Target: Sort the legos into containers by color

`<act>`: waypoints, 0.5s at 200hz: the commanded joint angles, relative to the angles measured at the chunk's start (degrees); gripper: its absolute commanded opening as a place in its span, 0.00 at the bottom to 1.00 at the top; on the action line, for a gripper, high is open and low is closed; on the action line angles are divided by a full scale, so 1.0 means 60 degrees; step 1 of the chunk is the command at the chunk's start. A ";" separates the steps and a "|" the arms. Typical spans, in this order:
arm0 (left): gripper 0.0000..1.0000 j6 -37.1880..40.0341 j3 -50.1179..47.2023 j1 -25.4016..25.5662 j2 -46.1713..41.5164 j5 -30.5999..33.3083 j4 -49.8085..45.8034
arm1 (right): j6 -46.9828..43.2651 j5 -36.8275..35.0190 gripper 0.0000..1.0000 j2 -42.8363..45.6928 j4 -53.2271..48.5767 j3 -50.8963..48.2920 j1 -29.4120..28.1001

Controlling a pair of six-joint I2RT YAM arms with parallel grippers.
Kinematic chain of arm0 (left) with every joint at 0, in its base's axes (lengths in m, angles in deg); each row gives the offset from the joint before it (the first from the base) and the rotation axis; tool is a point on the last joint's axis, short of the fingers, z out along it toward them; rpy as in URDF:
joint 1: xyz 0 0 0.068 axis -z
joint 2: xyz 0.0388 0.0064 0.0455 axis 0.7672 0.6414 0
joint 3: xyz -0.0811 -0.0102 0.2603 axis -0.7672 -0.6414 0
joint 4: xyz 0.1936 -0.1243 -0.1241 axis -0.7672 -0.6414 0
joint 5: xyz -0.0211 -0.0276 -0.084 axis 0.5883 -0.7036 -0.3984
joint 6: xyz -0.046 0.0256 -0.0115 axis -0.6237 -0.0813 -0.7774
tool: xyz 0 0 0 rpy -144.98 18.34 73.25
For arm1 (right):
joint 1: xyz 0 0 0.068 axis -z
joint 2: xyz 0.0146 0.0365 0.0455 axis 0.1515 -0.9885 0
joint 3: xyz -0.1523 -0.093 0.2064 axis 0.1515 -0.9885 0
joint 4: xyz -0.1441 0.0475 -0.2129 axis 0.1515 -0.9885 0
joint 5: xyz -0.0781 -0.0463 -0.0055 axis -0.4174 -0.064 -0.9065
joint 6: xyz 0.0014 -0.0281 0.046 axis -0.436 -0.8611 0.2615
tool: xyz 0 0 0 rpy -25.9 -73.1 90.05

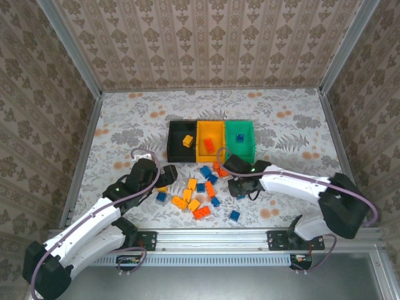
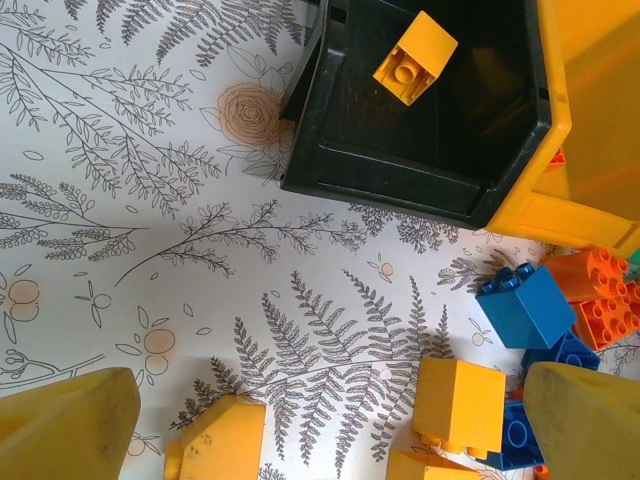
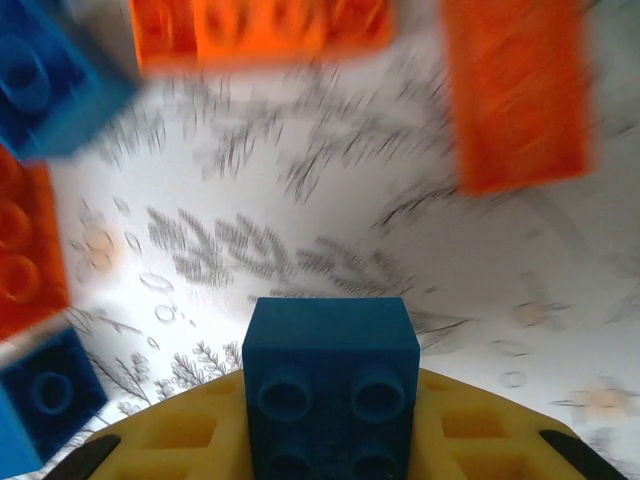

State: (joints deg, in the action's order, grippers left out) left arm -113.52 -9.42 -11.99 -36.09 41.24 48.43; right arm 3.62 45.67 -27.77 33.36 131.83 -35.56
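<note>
The right gripper (image 1: 240, 185) is pinching a blue brick (image 3: 330, 385) among the loose legos (image 1: 199, 195) just before the bins; a straight lift, clearing neighbouring orange bricks (image 3: 515, 95), is looking wisest, then across to the green bin (image 1: 240, 121), where blue is lying. The left gripper (image 2: 320, 425) is hanging spread wide near the black bin (image 2: 400, 195); no writing is showing.

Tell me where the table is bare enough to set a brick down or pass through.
Bare floral cloth: left of the black plastic bin, out to the left rail; the far strip behind the three joined bins; right of the green plastic bin, toward the right rail. Crowded: the loose plastic bricks before the bins.
</note>
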 commanded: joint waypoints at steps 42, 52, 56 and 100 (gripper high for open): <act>1.00 -0.0065 0.0063 -0.0082 -0.0051 -0.0049 0.0099 | -0.0712 -0.0776 0.26 0.0217 0.0317 0.2661 0.2027; 1.00 -0.0080 0.0070 -0.0082 -0.0080 -0.0058 0.0057 | -0.0702 -0.0900 0.26 -0.0349 0.0534 0.2993 0.2247; 1.00 -0.0082 0.0085 -0.0084 -0.0098 -0.0060 0.0014 | -0.0681 -0.0940 0.26 -0.0579 0.0618 0.3126 0.2346; 1.00 -0.0123 0.0082 -0.0101 -0.0288 -0.0034 -0.0361 | -0.0564 -0.1042 0.27 -0.3204 0.1019 0.4663 0.3076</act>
State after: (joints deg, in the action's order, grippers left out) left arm -113.52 -9.40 -11.99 -36.51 41.22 48.26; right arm 0.60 41.17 -40.25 38.93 155.48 -18.71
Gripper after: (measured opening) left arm 0.997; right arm 0.329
